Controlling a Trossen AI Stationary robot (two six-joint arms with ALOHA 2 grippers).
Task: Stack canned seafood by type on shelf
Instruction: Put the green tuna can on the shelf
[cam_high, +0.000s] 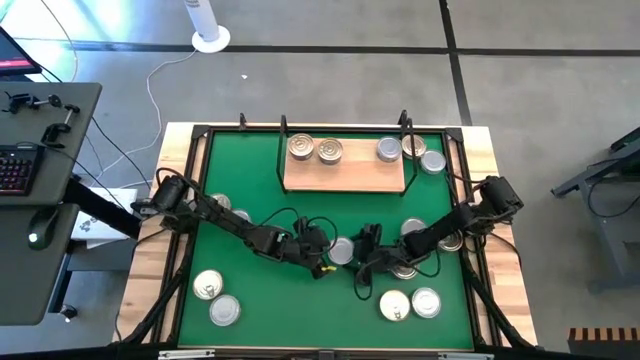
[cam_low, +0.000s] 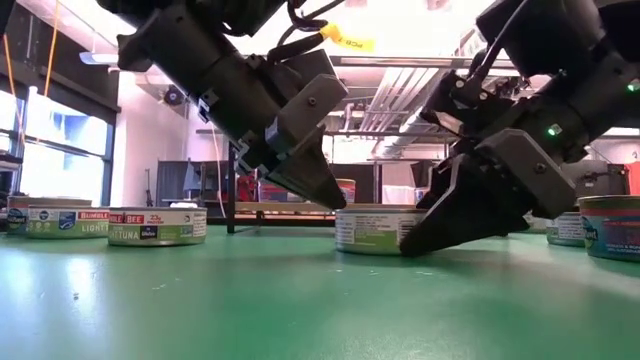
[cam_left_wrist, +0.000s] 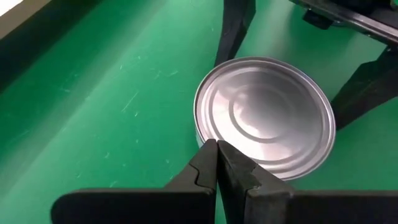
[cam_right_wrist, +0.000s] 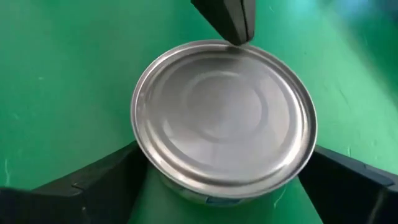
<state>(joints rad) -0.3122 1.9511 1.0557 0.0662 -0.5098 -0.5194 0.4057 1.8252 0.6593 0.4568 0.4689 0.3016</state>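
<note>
Green mat (cam_high: 250, 290) on table (cam_high: 148, 260) carries shelf (cam_high: 344, 176), scattered cans (cam_high: 216, 298)

Premises: a robotics lab or test workshop. Evidence: bare concrete floor (cam_high: 330, 80) with trailing cable; side desk (cam_high: 50, 200) carrying keyboard (cam_high: 12, 168) and mouse; green mat (cam_high: 250, 200) on a wooden table (cam_high: 150, 260); exposed ceiling ducting (cam_low: 400, 95) in the low view.

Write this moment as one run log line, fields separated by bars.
right gripper: open around flat round silver-lidded tin | left gripper: shut, tips at tin rim | tin on green mat
</note>
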